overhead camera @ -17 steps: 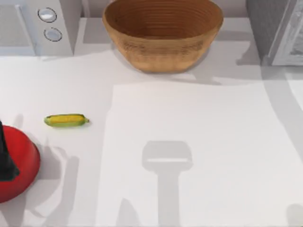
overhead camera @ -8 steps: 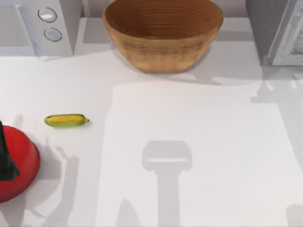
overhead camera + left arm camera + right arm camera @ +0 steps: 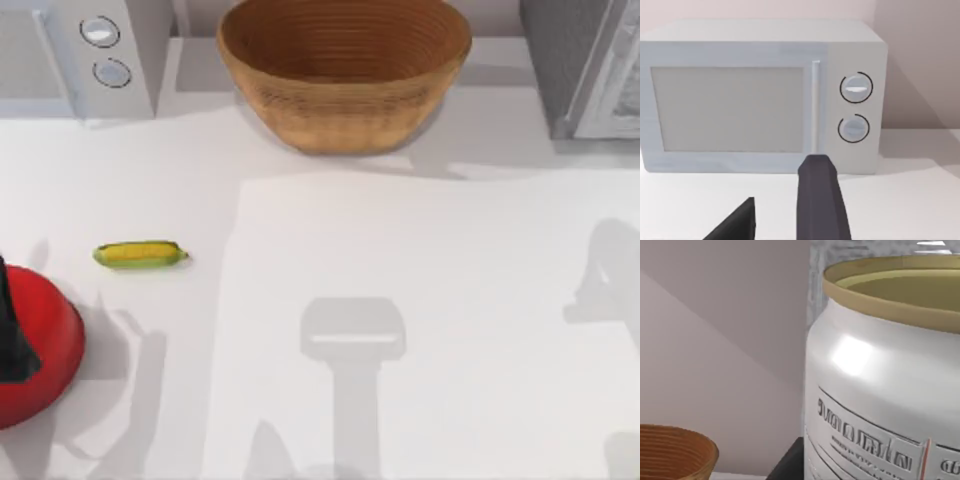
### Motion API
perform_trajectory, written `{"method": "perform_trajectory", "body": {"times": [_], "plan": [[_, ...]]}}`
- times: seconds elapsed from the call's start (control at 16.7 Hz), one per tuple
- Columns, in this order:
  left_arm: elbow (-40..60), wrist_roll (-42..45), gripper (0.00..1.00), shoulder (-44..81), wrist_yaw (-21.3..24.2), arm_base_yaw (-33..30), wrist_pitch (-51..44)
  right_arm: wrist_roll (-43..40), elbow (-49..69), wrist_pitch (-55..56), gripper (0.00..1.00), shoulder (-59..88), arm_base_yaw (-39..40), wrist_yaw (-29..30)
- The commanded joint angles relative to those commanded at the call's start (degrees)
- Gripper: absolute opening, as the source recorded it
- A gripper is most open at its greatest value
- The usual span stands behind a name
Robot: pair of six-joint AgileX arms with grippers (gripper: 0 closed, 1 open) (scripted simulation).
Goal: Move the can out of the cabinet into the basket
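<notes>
Shadow shifted along tabletop [image 3: 420,260] right edge. Can [image 3: 880,390]: close before right hand, print unreadable, grip unclear. Basket [image 3: 345,70]: far edge. Left hand [image 3: 785,210]: apart, facing microwave [image 3: 760,95].

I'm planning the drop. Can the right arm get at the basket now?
Probably yes: the can is close up at its wrist camera, the basket lies beyond, and nothing seen stands between them.
</notes>
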Motion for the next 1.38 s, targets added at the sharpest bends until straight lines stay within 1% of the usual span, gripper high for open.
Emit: {"method": "perform_trajectory", "body": {"times": [0.18, 0.3, 0.42, 0.54, 0.9, 1.02, 1.2, 1.38], "plan": [[0.0, 0.0, 1.0, 0.0, 0.0, 0.0, 0.0, 0.78, -16.14, 4.28, 0.0, -8.79, -1.33, -0.49], [0.0, 0.0, 1.0, 0.0, 0.0, 0.0, 0.0, 1.41, -23.92, 6.16, 0.0, -12.89, -2.03, -0.51], [0.0, 0.0, 1.0, 0.0, 0.0, 0.0, 0.0, 1.98, -29.28, 7.35, 0.0, -15.68, -2.53, -0.4], [0.0, 0.0, 1.0, 0.0, 0.0, 0.0, 0.0, 2.37, -32.19, 7.97, 0.0, -17.18, -2.81, -0.28], [0.0, 0.0, 1.0, 0.0, 0.0, 0.0, 0.0, 2.51, -33.11, 7.97, 0.0, -17.01, -2.64, -0.31], [0.0, 0.0, 1.0, 0.0, 0.0, 0.0, 0.0, 2.55, -31.38, 8.68, 0.0, -15.26, -2.08, 0.44], [0.0, 0.0, 1.0, 0.0, 0.0, 0.0, 0.0, 2.64, -24.62, 11.05, 0.0, -8.07, 0.22, 3.17], [0.0, 0.0, 1.0, 0.0, 0.0, 0.0, 0.0, 2.75, -14.11, 14.3, 0.0, 4.41, 4.0, 7.2]]}}
